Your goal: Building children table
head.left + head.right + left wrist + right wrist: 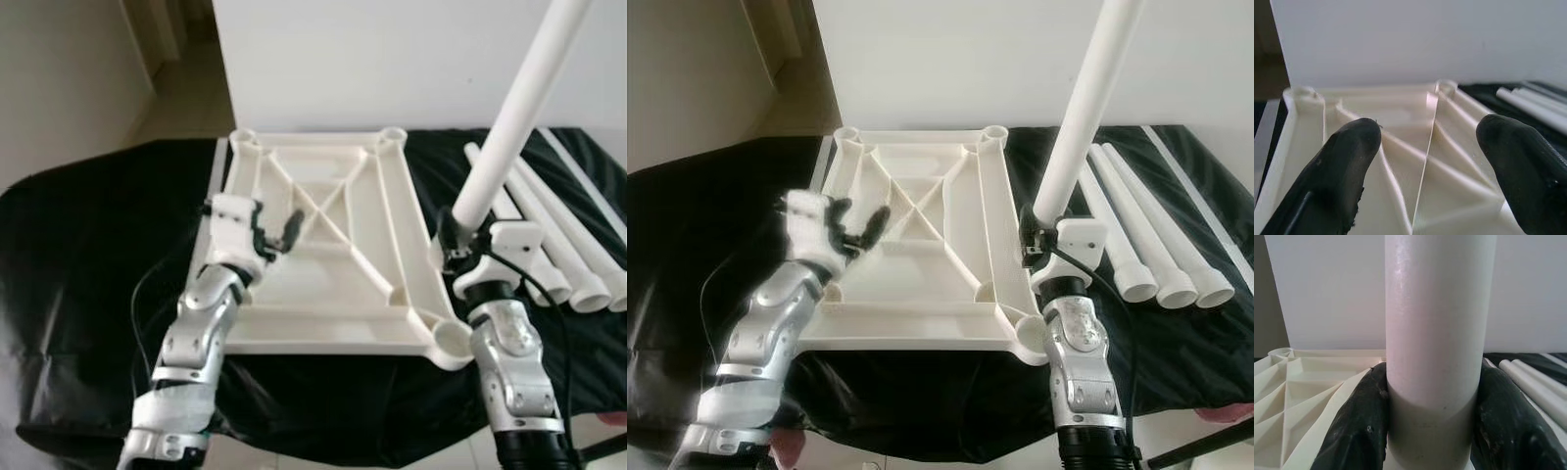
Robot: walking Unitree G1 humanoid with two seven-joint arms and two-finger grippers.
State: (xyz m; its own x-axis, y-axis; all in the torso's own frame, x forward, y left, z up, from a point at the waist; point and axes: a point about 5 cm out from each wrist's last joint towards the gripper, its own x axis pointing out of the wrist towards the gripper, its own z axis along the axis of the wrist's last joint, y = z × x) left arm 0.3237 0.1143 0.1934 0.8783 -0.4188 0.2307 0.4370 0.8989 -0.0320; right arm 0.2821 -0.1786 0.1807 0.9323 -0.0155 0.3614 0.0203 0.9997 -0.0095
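Observation:
A white plastic tabletop [323,294] lies upside down on a black cloth, ribs up, with round leg sockets at its corners. My right gripper [458,245] is shut on the lower end of a white table leg [519,108]. That leg stands nearly upright, leaning away to the right, beside the tabletop's right rim and back from the near right socket [453,338]. In the right wrist view both fingers [1359,431] press the leg [1435,333]. My left gripper [279,235] hovers open over the tabletop's left half, and the ribs [1425,161] show between its fingers.
Three more white legs [1136,225] lie side by side on the cloth to the right of the tabletop. The black cloth [88,255] covers the whole work surface, and its front edge drops off near my arms. A white wall [392,59] stands behind.

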